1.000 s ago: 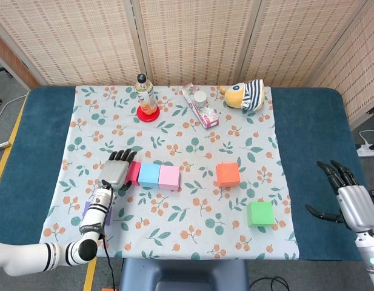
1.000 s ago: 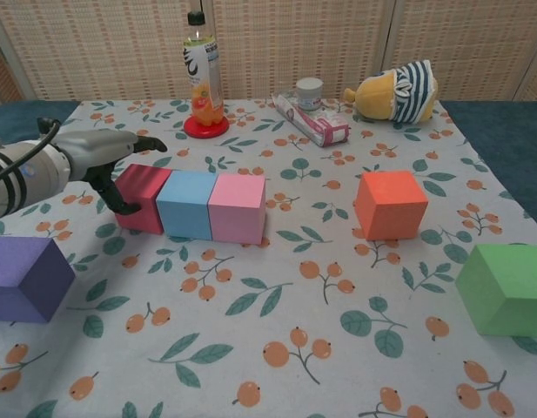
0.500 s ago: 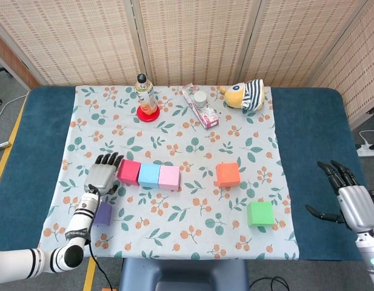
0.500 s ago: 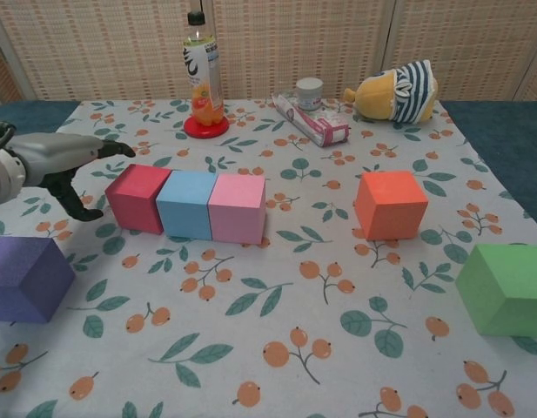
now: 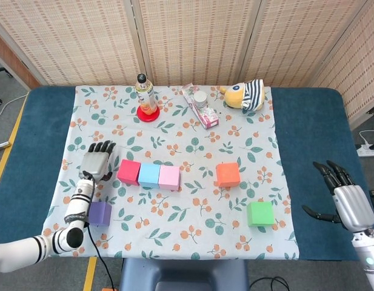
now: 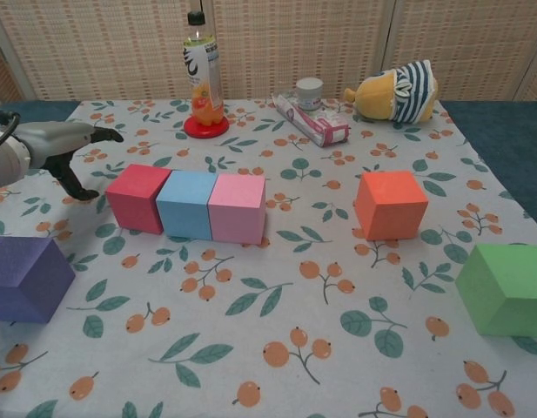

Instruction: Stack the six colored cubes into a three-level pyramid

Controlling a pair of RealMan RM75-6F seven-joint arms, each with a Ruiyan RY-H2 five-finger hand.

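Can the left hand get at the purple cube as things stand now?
Probably yes: the left hand is open, and the purple cube stands alone on its side, nothing between them.

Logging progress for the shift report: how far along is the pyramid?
Done: the base row of red cube, blue cube and pink cube sits side by side. In hand: nothing; the left robot hand and right robot hand are empty. Left: orange, green and purple cubes lie loose, unstacked.
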